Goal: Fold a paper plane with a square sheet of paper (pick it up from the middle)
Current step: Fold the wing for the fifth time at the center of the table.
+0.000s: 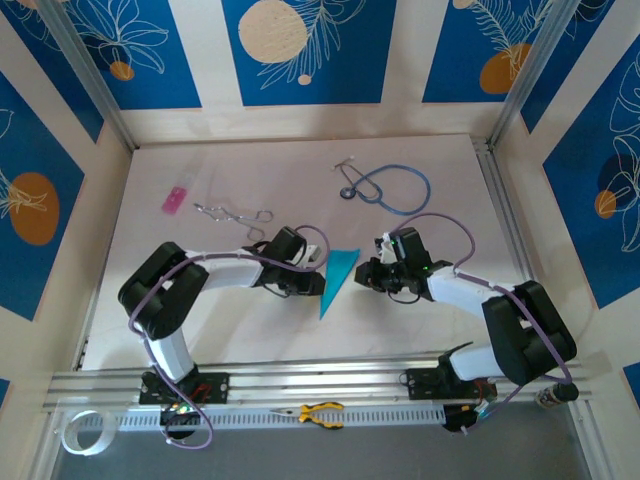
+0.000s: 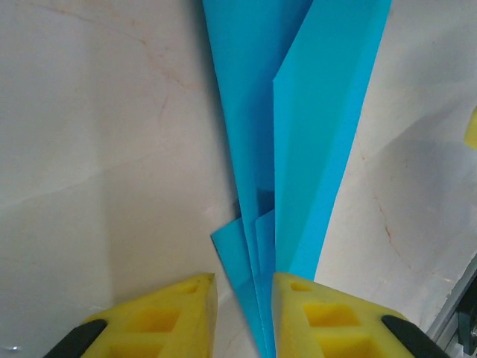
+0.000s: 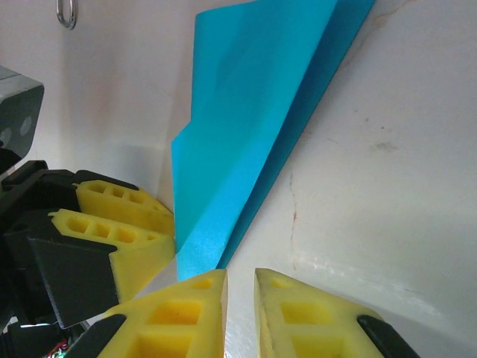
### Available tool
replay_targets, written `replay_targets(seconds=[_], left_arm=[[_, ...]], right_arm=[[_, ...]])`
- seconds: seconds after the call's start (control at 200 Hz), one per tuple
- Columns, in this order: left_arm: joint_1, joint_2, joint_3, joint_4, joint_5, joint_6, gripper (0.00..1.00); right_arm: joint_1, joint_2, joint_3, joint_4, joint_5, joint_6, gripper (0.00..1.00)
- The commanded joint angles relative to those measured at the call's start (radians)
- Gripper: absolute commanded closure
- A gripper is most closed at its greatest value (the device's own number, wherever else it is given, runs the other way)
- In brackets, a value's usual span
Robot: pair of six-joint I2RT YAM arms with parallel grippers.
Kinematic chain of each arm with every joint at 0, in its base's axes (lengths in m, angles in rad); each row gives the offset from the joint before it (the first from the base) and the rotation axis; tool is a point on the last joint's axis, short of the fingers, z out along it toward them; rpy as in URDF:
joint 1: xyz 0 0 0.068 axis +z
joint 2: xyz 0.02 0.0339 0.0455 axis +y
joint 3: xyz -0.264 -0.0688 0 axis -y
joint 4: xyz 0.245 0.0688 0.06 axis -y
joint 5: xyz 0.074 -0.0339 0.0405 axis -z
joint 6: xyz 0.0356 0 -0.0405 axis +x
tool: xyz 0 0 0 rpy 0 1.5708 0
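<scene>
Slim cyan-blue paper plane [image 1: 338,278] lies on the white surface [image 1: 225,335] between the arms. The left end effector [image 2: 244,287] is slightly open around its folded layers, which get cut off at the frame bottom. The right end effector [image 3: 239,280] is barely parted, empty.

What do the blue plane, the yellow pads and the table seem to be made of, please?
Blue plane: thin matte paper, judging by its sharp creases and stacked layers.
Yellow pads: probably soft foam or rubber, dull, with moulded square hollows.
Table: a hard, smooth, off-white board, faintly scuffed; the material itself is unclear.
</scene>
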Motion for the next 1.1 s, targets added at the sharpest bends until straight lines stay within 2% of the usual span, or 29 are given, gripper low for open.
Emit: replay_targets(seconds=[0.0,0.24,0.685,1.095], left_arm=[[0.011,-0.017,0.018,-0.015,-0.04,0.015,0.73],[0.011,-0.025,0.022,-0.013,-0.075,0.018,0.73],[0.011,0.042,0.043,0.038,0.025,0.012,0.67],[0.011,0.043,0.052,-0.007,-0.025,0.041,0.66]], right_arm=[[0.009,-0.002,-0.002,0.009,0.006,0.015,0.82],[0.018,0.023,-0.001,0.028,0.004,0.023,0.82],[0.039,0.078,0.012,0.052,0.002,0.032,0.82],[0.058,0.112,0.02,0.077,0.0,0.047,0.82]])
